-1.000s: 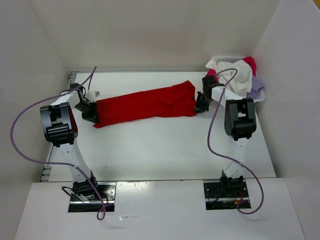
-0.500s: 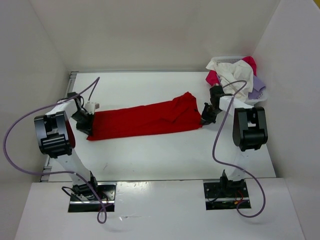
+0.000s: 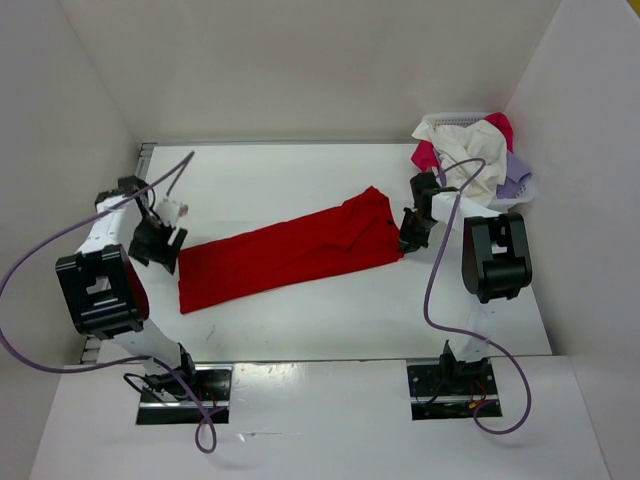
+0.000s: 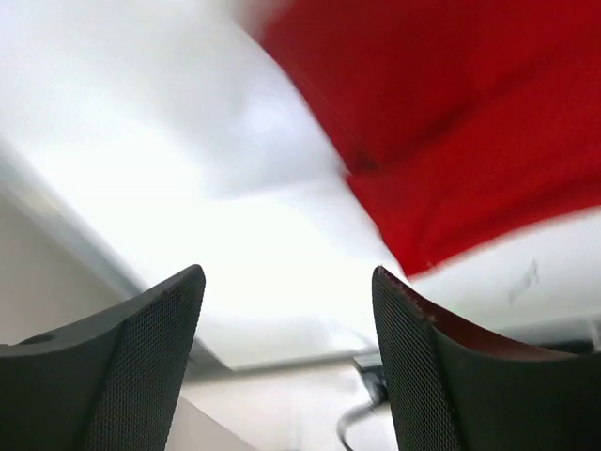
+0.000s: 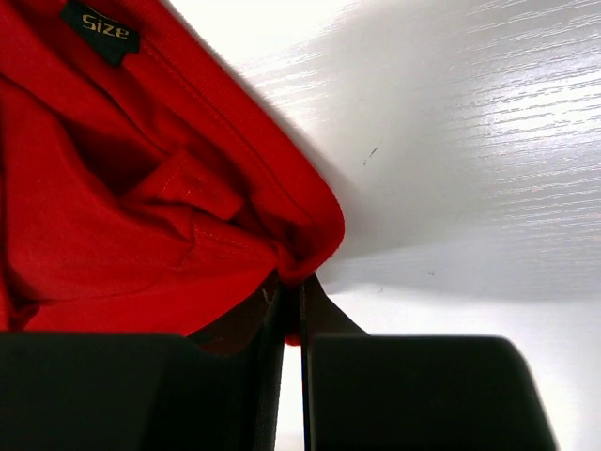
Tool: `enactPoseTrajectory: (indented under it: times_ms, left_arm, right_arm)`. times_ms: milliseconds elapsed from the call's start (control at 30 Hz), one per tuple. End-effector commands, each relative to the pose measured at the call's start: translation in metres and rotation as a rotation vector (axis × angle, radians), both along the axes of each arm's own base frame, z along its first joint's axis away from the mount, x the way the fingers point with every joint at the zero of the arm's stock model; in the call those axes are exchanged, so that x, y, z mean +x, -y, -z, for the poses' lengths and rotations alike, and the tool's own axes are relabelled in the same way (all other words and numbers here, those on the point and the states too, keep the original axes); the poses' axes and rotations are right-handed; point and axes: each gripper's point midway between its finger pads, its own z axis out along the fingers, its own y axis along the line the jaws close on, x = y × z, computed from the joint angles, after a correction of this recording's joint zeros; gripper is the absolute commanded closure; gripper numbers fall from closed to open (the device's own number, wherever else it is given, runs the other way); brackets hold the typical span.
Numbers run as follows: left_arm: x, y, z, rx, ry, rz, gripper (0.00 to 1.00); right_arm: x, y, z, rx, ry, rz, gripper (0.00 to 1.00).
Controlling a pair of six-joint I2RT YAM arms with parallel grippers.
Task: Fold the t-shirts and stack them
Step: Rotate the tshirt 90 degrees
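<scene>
A red t-shirt [image 3: 285, 255] lies stretched in a long band across the table, slanting from lower left to upper right. My left gripper [image 3: 160, 240] hangs open just left of the shirt's left end, nothing between its fingers [image 4: 141, 357]; the left wrist view shows the red cloth [image 4: 451, 122] ahead and apart. My right gripper [image 3: 408, 235] is shut on the shirt's right edge, a fold of red cloth [image 5: 300, 254] pinched between its jaws, the size label [image 5: 101, 30] near it. Off-white, lavender and pinkish red t-shirts [image 3: 470, 155] are heaped at the back right.
A white mesh basket [image 3: 518, 188] holds the heap of shirts in the back right corner. White walls enclose the table on three sides. A purple cable [image 3: 60, 235] loops out from the left arm, another [image 3: 432, 290] from the right arm.
My left gripper has opened and let go of the shirt's left end, which dropped toward the near side. The left arm drew back to the left. The right gripper keeps its hold.
</scene>
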Motion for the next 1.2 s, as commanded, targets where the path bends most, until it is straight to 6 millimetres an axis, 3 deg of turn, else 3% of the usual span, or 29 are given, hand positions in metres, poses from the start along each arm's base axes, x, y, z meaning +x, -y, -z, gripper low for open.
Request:
enactPoseTrajectory:
  times_ms: [0,100,133,167,200,300,433,500,533,633,667,733,833,900,933,1000,1033,1067,1133,1167]
  left_arm:
    - [0.074,-0.014,-0.064,0.055,0.328,0.008,0.20]
    - [0.103,0.001,-0.044,0.031,0.326,0.056,0.19]
    - [0.105,0.005,-0.025,0.016,0.280,0.067,0.19]
    - [0.114,0.012,-0.020,-0.008,0.291,0.074,0.19]
    - [0.116,0.015,-0.007,-0.031,0.266,0.076,0.19]
    - [0.118,0.032,0.004,-0.094,0.256,0.115,0.19]
    - [0.109,0.037,0.021,-0.104,0.221,0.131,0.19]
    - [0.103,0.032,0.030,-0.077,0.192,0.136,0.31]
    - [0.095,0.032,0.036,-0.070,0.166,0.133,0.45]
    - [0.080,0.020,0.049,-0.002,0.104,0.133,0.73]
    - [0.077,0.014,0.052,0.015,0.098,0.122,0.92]
    - [0.062,0.001,0.056,0.031,0.071,0.083,1.00]
    - [0.042,-0.006,0.053,0.026,0.046,0.072,1.00]
    - [0.031,0.000,0.047,0.002,0.042,0.117,0.97]
    - [0.023,0.007,0.046,-0.027,0.042,0.129,0.97]
    - [0.015,0.012,0.044,-0.046,0.033,0.143,0.93]
    - [0.009,0.019,0.043,-0.062,0.021,0.154,0.92]
    - [0.007,0.022,0.043,-0.065,0.012,0.163,0.90]
    - [0.003,0.031,0.042,-0.087,-0.011,0.194,0.87]
    - [0.002,0.038,0.042,-0.113,-0.013,0.203,0.84]
  right_arm:
    - [0.002,0.003,0.002,-0.052,-0.010,-0.006,0.89]
    - [0.002,-0.001,0.002,-0.050,-0.011,-0.008,0.88]
    - [0.005,-0.002,0.000,-0.049,-0.002,-0.008,0.88]
    - [0.005,-0.002,0.000,-0.049,-0.002,-0.008,0.88]
    - [0.006,-0.005,0.001,-0.049,-0.003,-0.017,0.86]
    - [0.005,-0.008,0.005,-0.051,-0.013,-0.026,0.85]
    - [0.011,-0.009,0.002,-0.049,-0.001,-0.026,0.83]
    - [0.014,-0.015,-0.002,-0.056,0.011,-0.042,0.83]
    - [0.014,-0.015,0.000,-0.060,0.000,-0.052,0.83]
    - [0.024,-0.025,-0.008,-0.095,0.021,-0.082,0.83]
    - [0.025,-0.027,-0.008,-0.109,0.013,-0.098,0.85]
    - [0.044,-0.031,-0.019,-0.127,0.059,-0.112,0.87]
    - [0.075,-0.033,-0.026,-0.153,0.084,-0.126,0.89]
    - [0.113,-0.039,-0.032,-0.165,0.117,-0.129,0.91]
    - [0.150,-0.044,-0.036,-0.175,0.173,-0.118,0.91]
    - [0.172,-0.049,-0.039,-0.205,0.171,-0.129,0.91]
    - [0.221,-0.064,-0.112,-0.220,0.399,-0.126,0.91]
    - [0.223,-0.057,-0.066,-0.272,0.318,-0.125,0.91]
    - [0.253,-0.078,-0.091,-0.172,0.468,-0.107,0.83]
    - [0.260,-0.080,-0.094,-0.166,0.499,-0.103,0.74]
